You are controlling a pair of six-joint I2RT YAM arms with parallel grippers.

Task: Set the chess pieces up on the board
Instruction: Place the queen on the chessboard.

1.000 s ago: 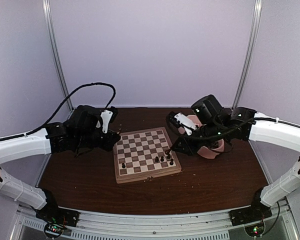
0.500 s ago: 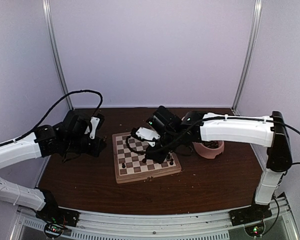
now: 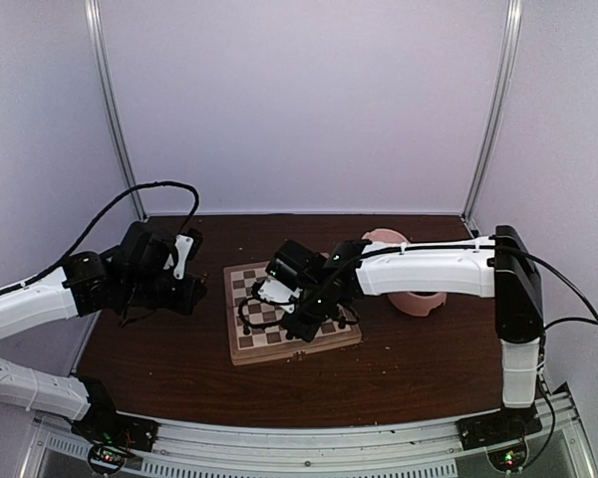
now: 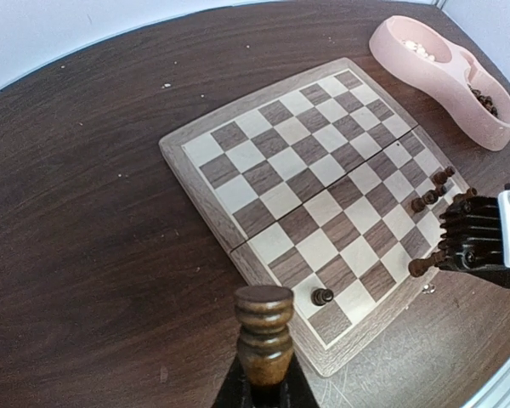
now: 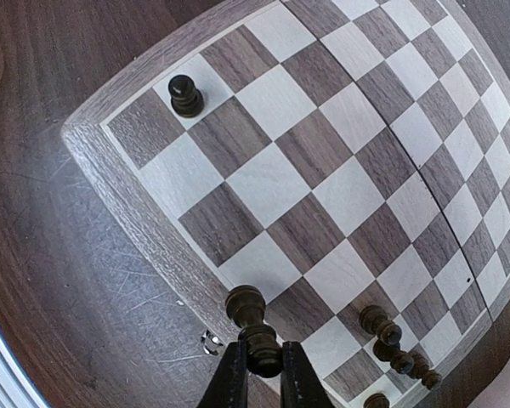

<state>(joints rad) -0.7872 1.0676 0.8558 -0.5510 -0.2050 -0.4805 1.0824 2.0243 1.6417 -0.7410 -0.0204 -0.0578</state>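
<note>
A strip of dark counter (image 3: 409,378) lies nearest. Beyond it is the board (image 5: 123,191), whose near frame carries a small metal clasp (image 5: 208,342). Just beside the clasp, over the line where the frame meets the first row of squares, the right hand (image 5: 260,361) is clamped on a dark piece (image 5: 246,313). Both fingers press on one end of it, and the other end points away from the wrist. From these angles I cannot tell whether it touches the wood.

Left of that hand, close to the board's near left corner, a lone pawn (image 5: 185,95) stands upright in the edge row. On the other side, toward the near right corner, a cluster (image 4: 433,194) of dark pieces stands packed together, some touching or nearly so.

Off the board's left edge, above bare counter and apart from the frame, the left hand (image 4: 263,389) is closed tight on a turned piece (image 4: 263,327). This one is brown and ringed, with a flat round end facing the board.

Farthest back, right of the board and clear of it, sits a pink bowl (image 4: 425,83) with two cups. Cream pieces (image 4: 421,49) lie in the farther cup and dark ones (image 4: 484,100) in the nearer. In the top view the right arm crosses in front of it.
</note>
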